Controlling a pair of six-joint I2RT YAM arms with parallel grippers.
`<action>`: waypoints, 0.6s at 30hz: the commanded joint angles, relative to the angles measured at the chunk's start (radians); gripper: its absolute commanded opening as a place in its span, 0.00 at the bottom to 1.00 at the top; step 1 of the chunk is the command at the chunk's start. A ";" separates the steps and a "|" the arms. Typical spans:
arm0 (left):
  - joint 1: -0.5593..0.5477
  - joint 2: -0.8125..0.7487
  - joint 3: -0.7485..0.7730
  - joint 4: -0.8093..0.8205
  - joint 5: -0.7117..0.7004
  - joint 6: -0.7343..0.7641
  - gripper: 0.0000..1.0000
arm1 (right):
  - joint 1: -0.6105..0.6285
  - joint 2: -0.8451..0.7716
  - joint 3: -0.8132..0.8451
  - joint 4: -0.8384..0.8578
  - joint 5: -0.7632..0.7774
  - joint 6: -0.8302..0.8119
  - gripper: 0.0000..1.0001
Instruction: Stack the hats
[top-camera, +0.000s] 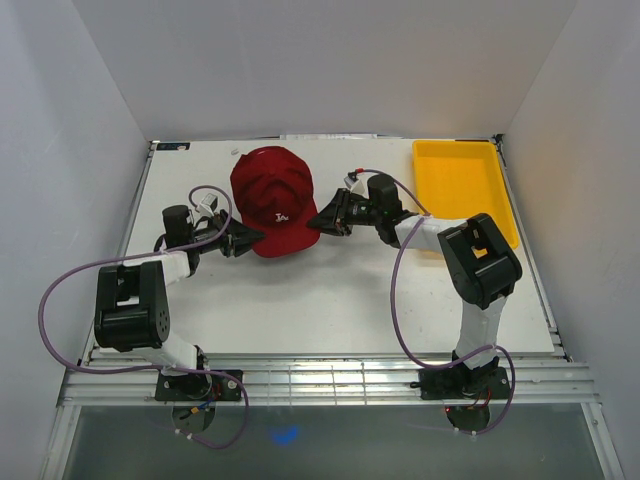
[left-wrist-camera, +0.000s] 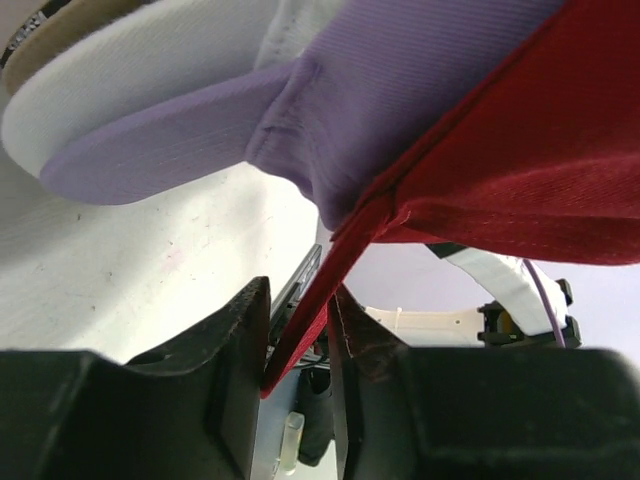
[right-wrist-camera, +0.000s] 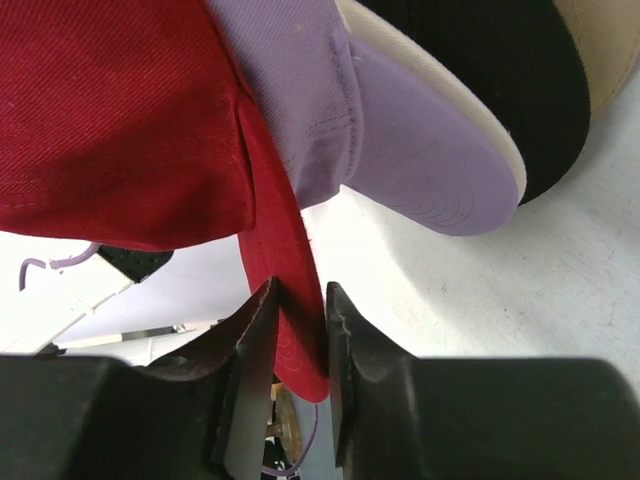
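Observation:
A dark red hat (top-camera: 272, 200) with a small white logo tops the stack at the middle of the table (top-camera: 350, 300). In the left wrist view its brim (left-wrist-camera: 540, 170) runs down between the jaws of my left gripper (left-wrist-camera: 298, 300), which stand open, the left finger touching the cloth. My right gripper (right-wrist-camera: 299, 300) is open around the other side of the red brim (right-wrist-camera: 290, 290). Under the red hat lie a lavender hat (left-wrist-camera: 400, 90) (right-wrist-camera: 400, 140), a white brim (left-wrist-camera: 130, 70), a black hat (right-wrist-camera: 500, 70) and a tan one (right-wrist-camera: 610, 50).
A yellow tray (top-camera: 465, 185) stands at the back right of the table. White walls enclose the table on three sides. Purple cables loop from both arms near the front edge.

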 joint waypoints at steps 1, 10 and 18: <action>0.029 -0.041 0.043 -0.110 -0.097 0.064 0.39 | -0.006 0.021 -0.009 -0.139 0.025 -0.076 0.30; 0.029 -0.026 0.097 -0.263 -0.140 0.160 0.40 | -0.006 0.021 -0.012 -0.163 0.045 -0.098 0.40; 0.027 -0.020 0.138 -0.398 -0.202 0.249 0.43 | -0.004 0.031 -0.008 -0.160 0.049 -0.096 0.40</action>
